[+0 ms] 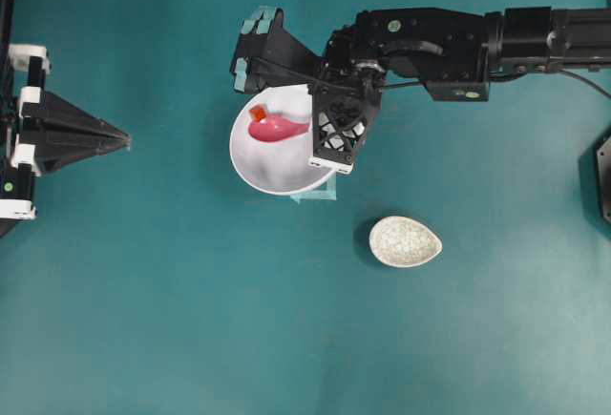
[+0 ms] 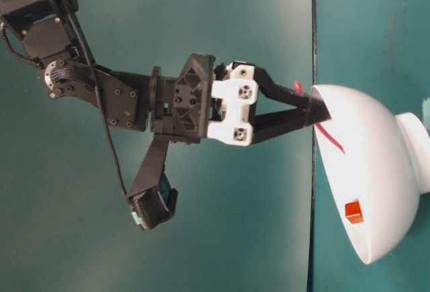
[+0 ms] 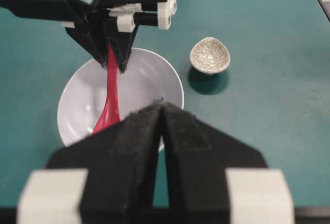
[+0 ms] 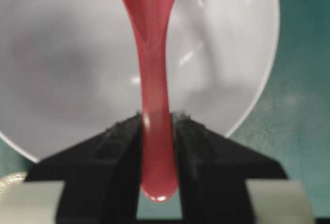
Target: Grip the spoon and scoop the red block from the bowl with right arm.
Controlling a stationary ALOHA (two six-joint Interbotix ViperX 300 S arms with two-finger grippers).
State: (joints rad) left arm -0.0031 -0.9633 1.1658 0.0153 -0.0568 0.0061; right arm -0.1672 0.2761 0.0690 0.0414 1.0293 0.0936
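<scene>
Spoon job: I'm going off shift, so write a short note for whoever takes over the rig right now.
Right gripper: fingers shut on the spoon handle, scoop end down inside the bowl.
Left gripper: fingers together, holding nothing, parked at the table's left side, away from the bowl.
Red block: in the bowl near the far rim, at the tip of the scoop; whether it sits on the spoon is unclear.
Done: spoon gripped and brought into the bowl.
Left: get the block onto the scoop and lift it out.

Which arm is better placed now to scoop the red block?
Right. Its gripper is shut on the spoon, whose scoop lies in the bowl beside the block. The left gripper is shut, apart from the bowl.
</scene>
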